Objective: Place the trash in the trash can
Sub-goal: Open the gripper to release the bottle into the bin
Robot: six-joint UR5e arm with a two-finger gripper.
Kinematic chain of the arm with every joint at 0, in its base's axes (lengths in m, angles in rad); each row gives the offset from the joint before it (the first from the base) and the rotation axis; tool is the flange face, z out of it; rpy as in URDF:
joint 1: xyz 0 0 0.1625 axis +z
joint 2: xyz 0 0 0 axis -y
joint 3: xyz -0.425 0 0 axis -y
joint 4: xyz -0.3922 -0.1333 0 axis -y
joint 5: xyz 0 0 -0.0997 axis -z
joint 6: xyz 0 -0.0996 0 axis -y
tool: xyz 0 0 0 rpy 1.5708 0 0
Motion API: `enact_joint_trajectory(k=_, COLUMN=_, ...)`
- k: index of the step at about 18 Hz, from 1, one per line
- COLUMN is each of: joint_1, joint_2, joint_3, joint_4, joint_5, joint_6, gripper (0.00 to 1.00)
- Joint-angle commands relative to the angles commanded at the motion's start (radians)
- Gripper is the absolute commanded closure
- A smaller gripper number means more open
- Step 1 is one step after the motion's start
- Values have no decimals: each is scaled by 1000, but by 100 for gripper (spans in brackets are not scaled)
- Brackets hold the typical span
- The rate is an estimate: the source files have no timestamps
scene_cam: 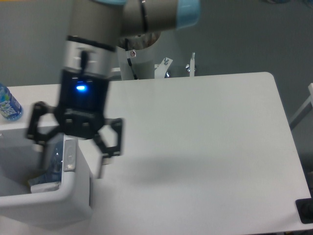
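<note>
We see the gripper with fingers spread wide and empty, blurred, above the bin's right rim. The bottle lies inside, partly hidden. The bin is cut off at the frame's edge.

We see even, cool, fairly dim light from overhead. The white table shows no glare, only a soft grey shadow near its front-left area. The gripper is smeared by motion blur. The whole frame is slightly soft and grainy.
</note>
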Motion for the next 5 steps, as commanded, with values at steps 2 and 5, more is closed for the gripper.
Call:
enact_joint_trajectory(k=2, joint_1=11, joint_2=6, joint_3=-11, joint_4=-97, joint_5=81, joint_6=137, gripper=0)
enact_joint_trajectory(k=5, joint_1=19, joint_2=12, joint_3=-12, joint_4=-137, joint_5=186, joint_6=213, gripper=0)
